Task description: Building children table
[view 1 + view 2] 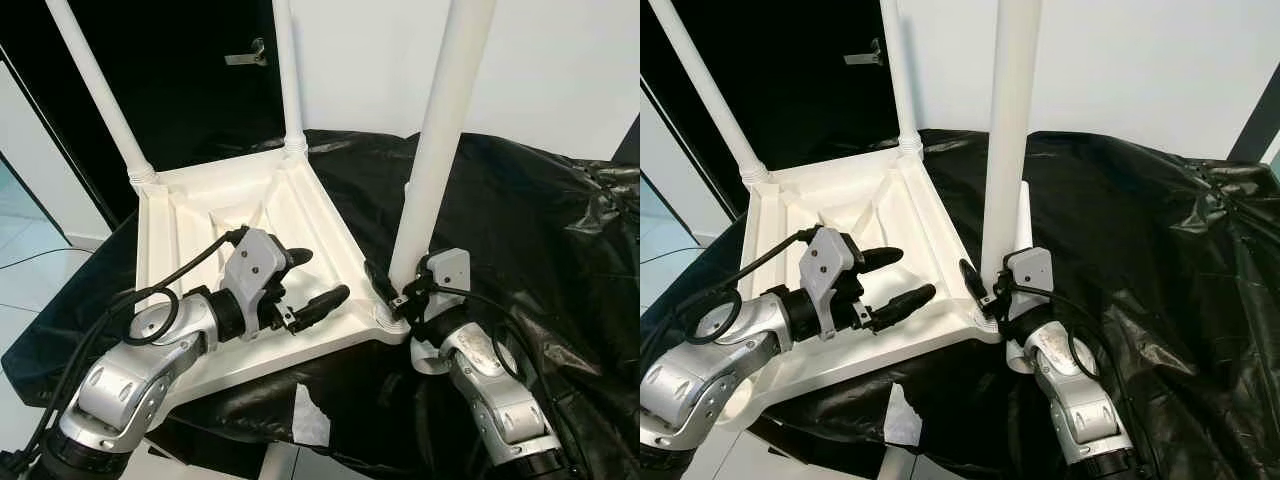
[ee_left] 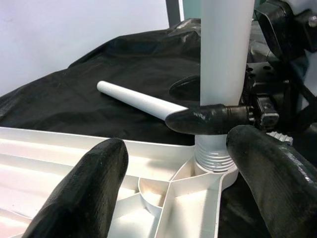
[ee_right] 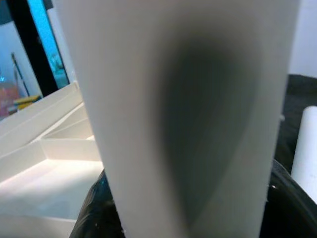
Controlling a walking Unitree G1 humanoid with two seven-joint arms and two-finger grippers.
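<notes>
Gripping the near table leg (image 1: 440, 140) just above its threaded base, your right tool (image 1: 400, 295) pinches it at lower centre. Your left tool (image 1: 305, 285) hovers spread over the upturned white tabletop (image 1: 200, 215) (on black sheeting (image 1: 520, 220)); a loose leg (image 2: 136, 99) lies beyond.

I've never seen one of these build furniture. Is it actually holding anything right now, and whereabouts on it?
Yes. The right pincer grips the near white leg low down, just above its socket in the upturned tabletop. The left pincer is open, holding nothing.
</notes>
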